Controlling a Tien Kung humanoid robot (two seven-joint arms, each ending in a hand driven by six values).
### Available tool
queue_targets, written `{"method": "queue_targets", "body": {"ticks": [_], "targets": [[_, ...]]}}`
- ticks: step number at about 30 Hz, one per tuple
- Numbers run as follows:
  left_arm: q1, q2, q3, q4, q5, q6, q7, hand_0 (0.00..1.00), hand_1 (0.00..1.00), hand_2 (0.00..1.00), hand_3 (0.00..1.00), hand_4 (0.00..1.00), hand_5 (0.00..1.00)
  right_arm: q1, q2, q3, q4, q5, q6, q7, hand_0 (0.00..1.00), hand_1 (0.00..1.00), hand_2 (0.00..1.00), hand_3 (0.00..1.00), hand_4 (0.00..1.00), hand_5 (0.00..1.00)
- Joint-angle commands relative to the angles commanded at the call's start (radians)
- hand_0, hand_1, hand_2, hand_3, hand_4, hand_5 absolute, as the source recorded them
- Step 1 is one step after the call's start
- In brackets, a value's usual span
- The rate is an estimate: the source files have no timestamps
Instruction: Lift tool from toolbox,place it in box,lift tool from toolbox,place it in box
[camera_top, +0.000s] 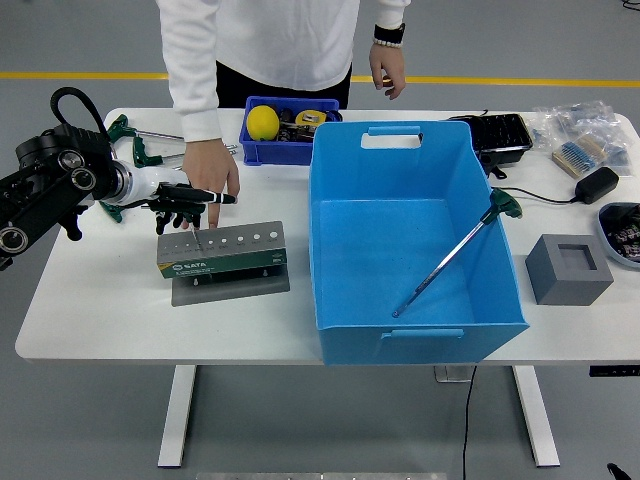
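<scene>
Tool (196, 236) number two stands as a thin metal shaft in the far-left hole of the toolbox (223, 253), its green handle hidden inside the robot's left hand (183, 203). That hand's black fingers are curled shut around the handle, just above the toolbox's left end. The toolbox is a grey and green block with a row of holes along its top, sitting on a flat grey base on the white table (100, 300), left of the box (412, 240).

Inside the big blue box another tool (455, 255) lies slanted, its green handle propped on the right wall and its tip down on the floor of the box.

A person in a white top stands at the far side; one hand (213, 170) hangs down just behind the robot's hand, fingers pointing at the toolbox, and the other hand (387, 72) hangs free above the table's far edge. A small blue tray (262, 150) with a yellow ball (262, 122) sits by the box's far-left corner. More green-handled tools (132, 145) lie at the far left. A grey block (568, 268) rests right of the box.
</scene>
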Motion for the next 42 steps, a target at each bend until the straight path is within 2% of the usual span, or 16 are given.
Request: {"method": "queue_targets", "body": {"ticks": [1, 6, 7, 12, 13, 18, 19, 22, 24, 25, 30, 31, 36, 37, 42], "targets": [[-0.001, 0.001, 0.001, 0.000, -0.003, -0.001, 0.002, 0.175, 0.134, 0.229, 0.330, 0.894, 0.998, 0.000, 0.000, 0.000, 0.000, 0.000, 0.000, 0.000, 0.686, 0.647, 0.704, 0.555, 0.786, 0.716], [-0.002, 0.005, 0.007, -0.002, 0.001, -0.008, 0.009, 0.175, 0.134, 0.229, 0.330, 0.894, 0.998, 0.000, 0.000, 0.000, 0.000, 0.000, 0.000, 0.000, 0.686, 0.647, 0.704, 0.555, 0.786, 0.716], [-0.002, 0.005, 0.008, -0.003, 0.002, -0.010, 0.011, 0.160, 0.092, 0.164, 0.287, 0.894, 0.998, 0.000, -0.001, 0.000, 0.000, 0.001, 0.000, 0.001, 0.686, 0.647, 0.704, 0.555, 0.786, 0.716], [-0.003, 0.008, 0.010, -0.005, 0.003, -0.014, 0.011, 0.160, 0.092, 0.164, 0.287, 0.894, 0.998, 0.000, -0.001, -0.001, 0.000, 0.002, 0.000, 0.001, 0.686, 0.647, 0.704, 0.555, 0.786, 0.716], [-0.003, 0.008, 0.009, -0.006, 0.003, -0.014, 0.010, 0.113, 0.039, 0.119, 0.242, 0.928, 0.998, 0.000, -0.001, -0.001, 0.000, 0.002, 0.000, 0.001, 0.689, 0.647, 0.704, 0.555, 0.787, 0.716], [-0.004, 0.012, 0.003, -0.003, 0.000, -0.032, 0.001, 0.113, 0.039, 0.119, 0.242, 0.928, 0.998, 0.001, -0.002, -0.002, -0.001, 0.004, 0.000, 0.002, 0.689, 0.647, 0.704, 0.555, 0.787, 0.716], [-0.004, 0.012, 0.000, -0.002, -0.002, -0.045, -0.002, 0.117, 0.038, 0.117, 0.257, 0.998, 0.767, 0.001, -0.002, -0.002, -0.001, 0.004, 0.000, 0.002, 0.687, 0.647, 0.705, 0.555, 0.787, 0.716], [-0.004, 0.013, -0.009, 0.000, 0.004, -0.097, -0.006, 0.117, 0.038, 0.117, 0.257, 0.998, 0.767, 0.001, -0.001, -0.001, -0.001, 0.003, 0.000, 0.002, 0.687, 0.647, 0.705, 0.555, 0.787, 0.716], [-0.003, 0.013, -0.015, 0.001, 0.010, -0.109, -0.004, 0.117, 0.038, 0.117, 0.257, 0.998, 0.767, 0.001, -0.001, 0.000, -0.001, 0.001, 0.000, 0.001, 0.687, 0.647, 0.705, 0.555, 0.787, 0.716], [-0.003, 0.013, -0.019, 0.002, 0.012, -0.109, -0.002, 0.124, 0.046, 0.130, 0.269, 0.998, 0.546, 0.000, -0.001, 0.000, -0.001, 0.001, 0.000, 0.001, 0.689, 0.647, 0.705, 0.556, 0.787, 0.716], [-0.002, 0.014, -0.032, 0.009, 0.029, -0.109, -0.004, 0.124, 0.046, 0.130, 0.269, 0.998, 0.546, 0.000, -0.001, -0.001, 0.000, 0.001, 0.000, 0.001, 0.689, 0.647, 0.705, 0.556, 0.787, 0.716], [-0.002, 0.014, -0.034, 0.010, 0.032, -0.109, -0.006, 0.125, 0.054, 0.140, 0.267, 0.998, 0.333, 0.000, -0.001, -0.001, -0.001, 0.001, 0.000, 0.001, 0.689, 0.646, 0.705, 0.555, 0.787, 0.717], [-0.002, 0.013, -0.041, 0.011, 0.047, -0.109, -0.015, 0.125, 0.054, 0.140, 0.267, 0.998, 0.333, -0.001, -0.001, 0.000, -0.001, 0.001, 0.000, 0.001, 0.689, 0.646, 0.705, 0.555, 0.787, 0.717], [-0.002, 0.012, -0.041, 0.010, 0.049, -0.109, -0.017, 0.124, 0.052, 0.138, 0.267, 0.935, 0.139, -0.001, -0.001, 0.000, -0.001, 0.000, -0.001, 0.001, 0.690, 0.647, 0.705, 0.555, 0.787, 0.716], [-0.001, 0.010, -0.038, 0.009, 0.062, -0.109, -0.029, 0.124, 0.052, 0.138, 0.267, 0.935, 0.139, -0.003, 0.000, 0.003, -0.001, -0.002, -0.001, 0.000, 0.690, 0.647, 0.705, 0.555, 0.787, 0.716]]}}
